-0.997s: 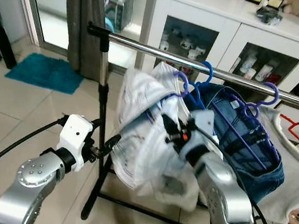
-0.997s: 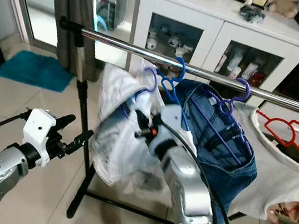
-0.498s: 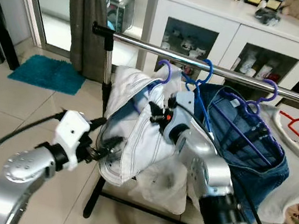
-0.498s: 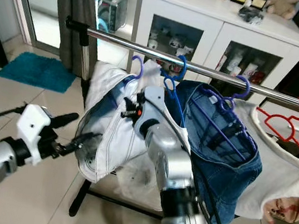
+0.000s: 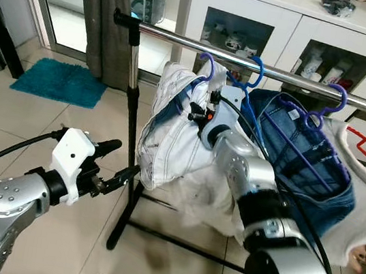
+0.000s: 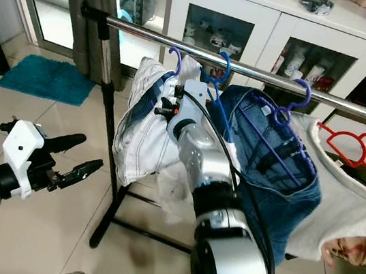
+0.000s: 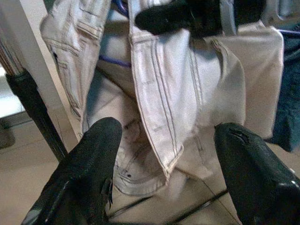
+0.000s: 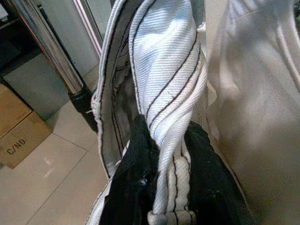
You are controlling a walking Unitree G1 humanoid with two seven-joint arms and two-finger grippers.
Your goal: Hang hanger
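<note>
Nearly done: purple hanger (image 6: 175,58) hook just below the rail (image 6: 261,74), white jeans (image 6: 144,128) hanging at 12 o'clock. R hand (image 8: 161,187) clamped on the jeans; hooking and release are left, prob. L hand (image 7: 161,173) spread open, below at 8.

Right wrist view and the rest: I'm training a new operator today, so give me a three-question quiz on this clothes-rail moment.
1. True or false: the right claw is shut on the white garment.
2. The left claw is: A) open, below the garment; B) shut on the rail.
3. What colour is the hanger at the rail's right end?

Key: 1 true; 2 A; 3 red.
</note>
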